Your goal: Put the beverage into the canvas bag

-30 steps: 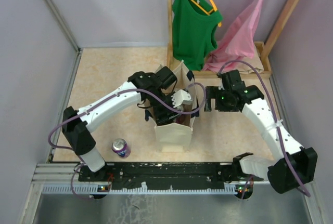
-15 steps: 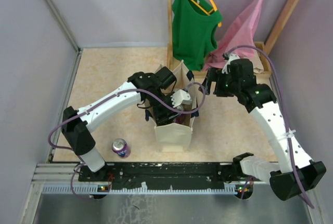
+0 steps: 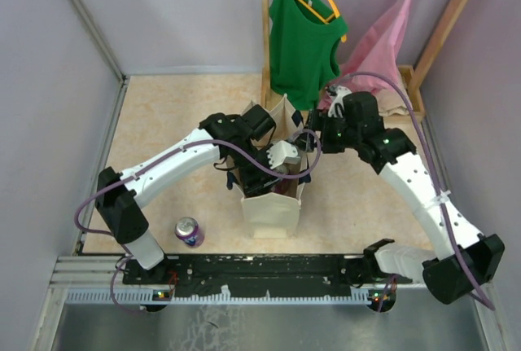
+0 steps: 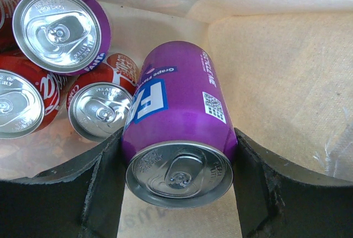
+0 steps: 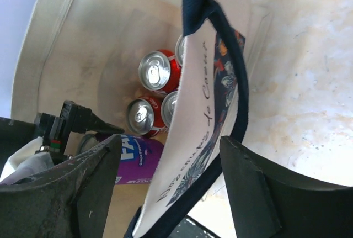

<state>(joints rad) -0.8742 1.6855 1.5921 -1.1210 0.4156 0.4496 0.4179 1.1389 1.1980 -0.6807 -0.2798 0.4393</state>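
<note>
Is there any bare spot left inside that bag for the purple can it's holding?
Yes: the canvas bag is bare beside the purple can, on the side away from the upright cans. Those stand packed closely, so that corner is crowded.

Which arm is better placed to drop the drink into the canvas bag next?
The left arm: its jaws grip the purple Fanta can inside the beige canvas bag, above other cans. The right arm has jaws merely straddling the bag's wall.

Overhead, wrist close-ups (canvas bag (image 3: pixel 273 208) shared)
</note>
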